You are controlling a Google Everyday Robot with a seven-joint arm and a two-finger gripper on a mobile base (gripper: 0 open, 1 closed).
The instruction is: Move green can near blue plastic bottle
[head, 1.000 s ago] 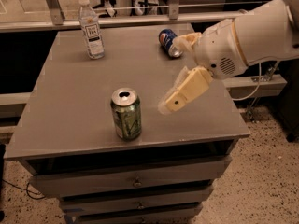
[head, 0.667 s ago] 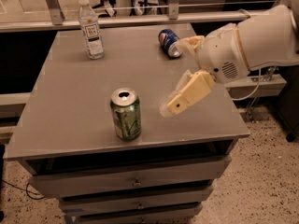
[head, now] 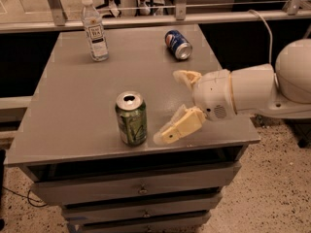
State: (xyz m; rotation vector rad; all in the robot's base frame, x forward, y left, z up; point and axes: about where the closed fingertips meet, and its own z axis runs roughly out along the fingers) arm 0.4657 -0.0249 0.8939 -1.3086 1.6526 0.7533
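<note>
The green can stands upright near the front edge of the grey table, its silver top open. The blue plastic bottle, clear with a white cap and white label, stands upright at the back left, far from the can. My gripper is just right of the green can, low over the table, open and empty. One cream finger reaches toward the can's base without touching it. The other finger is further back.
A blue, red and white soda can lies on its side at the back right, behind the gripper. A metal rail runs behind the table. Drawers sit below the front edge. The white arm comes in from the right.
The gripper has moved down and left toward the front of the table, closer to the green can. The can and the bottle have not moved.
</note>
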